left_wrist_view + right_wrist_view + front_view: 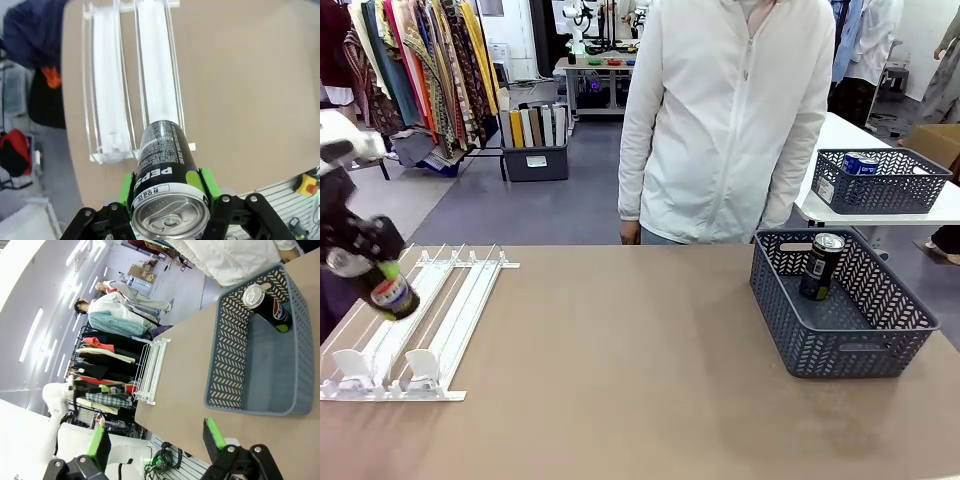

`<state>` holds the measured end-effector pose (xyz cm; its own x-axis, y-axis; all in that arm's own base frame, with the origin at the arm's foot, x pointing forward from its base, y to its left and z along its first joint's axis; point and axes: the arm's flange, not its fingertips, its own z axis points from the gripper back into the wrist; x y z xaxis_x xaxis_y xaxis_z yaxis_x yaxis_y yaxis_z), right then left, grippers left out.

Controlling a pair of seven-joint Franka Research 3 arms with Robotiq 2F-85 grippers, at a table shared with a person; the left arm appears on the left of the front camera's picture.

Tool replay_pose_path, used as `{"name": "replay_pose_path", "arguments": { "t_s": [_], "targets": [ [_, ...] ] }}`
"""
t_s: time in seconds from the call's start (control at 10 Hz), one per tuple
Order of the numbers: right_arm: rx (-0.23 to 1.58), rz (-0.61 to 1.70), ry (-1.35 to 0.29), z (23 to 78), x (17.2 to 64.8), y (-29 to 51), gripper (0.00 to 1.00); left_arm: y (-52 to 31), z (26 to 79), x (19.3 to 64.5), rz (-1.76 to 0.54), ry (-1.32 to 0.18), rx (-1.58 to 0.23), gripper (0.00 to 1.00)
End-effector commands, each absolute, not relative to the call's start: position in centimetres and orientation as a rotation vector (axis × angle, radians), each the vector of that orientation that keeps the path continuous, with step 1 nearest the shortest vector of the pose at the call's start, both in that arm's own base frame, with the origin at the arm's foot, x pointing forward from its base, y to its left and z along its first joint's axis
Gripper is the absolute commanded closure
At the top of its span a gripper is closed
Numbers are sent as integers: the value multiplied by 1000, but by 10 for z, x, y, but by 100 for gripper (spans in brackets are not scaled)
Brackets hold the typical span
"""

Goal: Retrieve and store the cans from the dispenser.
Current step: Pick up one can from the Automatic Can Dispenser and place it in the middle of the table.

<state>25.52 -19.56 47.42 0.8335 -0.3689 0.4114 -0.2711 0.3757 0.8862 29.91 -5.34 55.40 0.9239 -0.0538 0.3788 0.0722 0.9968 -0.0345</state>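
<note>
Step in hand: retrieval. The left pincer (170,200) is clenched on a black Pepsi can (167,165), its green pads (208,184) pressing the can's two sides. In the front view this held can (388,290) hangs above the left lanes of the white dispenser (430,320), clear of the rails. The lanes visible in the left wrist view carry no further cans.

Orientation: the can's long axis lies along the pincer's fingers. In the left wrist view the silver top faces the camera and the base points away toward the dispenser rails. In the front view the can is tilted, neither upright nor level.

Next move, as a judgement: carry the can across the worktop (620,380) to the dark grey mesh basket (840,350) at the right side, where a second Pepsi can (820,266) already stands upright against the far wall. The held can needs turning toward upright and placing in bare floor beside that one, without striking it or the rim.

The right pincer (157,437) is released, jaws wide apart, empty, facing the basket.
</note>
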Motion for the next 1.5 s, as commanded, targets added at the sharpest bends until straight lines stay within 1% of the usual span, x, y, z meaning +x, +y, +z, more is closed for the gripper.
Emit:
{"name": "replay_pose_path", "arguments": {
  "t_s": [0.0,0.2,0.3,0.7,0.8,0.9,1.0,1.1,1.2,1.3,1.4],
  "targets": [
    [1223,-57,-654,477,258,-195,0,-40,573,275,-78,-526,-68,100],
    [1223,-57,-654,477,258,-195,0,-28,567,282,-45,-534,-153,100],
    [1223,-57,-654,477,258,-195,0,-46,590,270,-55,-514,-65,100],
    [1223,-57,-654,477,258,-195,0,-43,586,272,-50,-501,-77,100],
    [1223,-57,-654,477,258,-195,0,-50,590,275,3,-504,-187,100],
    [1223,-57,-654,477,258,-195,0,-77,591,291,47,-438,-259,100],
    [1223,-57,-654,477,258,-195,0,-115,589,311,31,-382,-266,100],
    [1223,-57,-654,477,258,-195,0,-163,583,330,-64,-356,-302,100],
    [1223,-57,-654,477,258,-195,0,-217,571,350,-135,-307,-282,100],
    [1223,-57,-654,477,258,-195,0,-282,550,368,-231,-258,-257,100],
    [1223,-57,-654,477,258,-195,0,-330,529,375,-315,-221,-244,100]
  ]
}}
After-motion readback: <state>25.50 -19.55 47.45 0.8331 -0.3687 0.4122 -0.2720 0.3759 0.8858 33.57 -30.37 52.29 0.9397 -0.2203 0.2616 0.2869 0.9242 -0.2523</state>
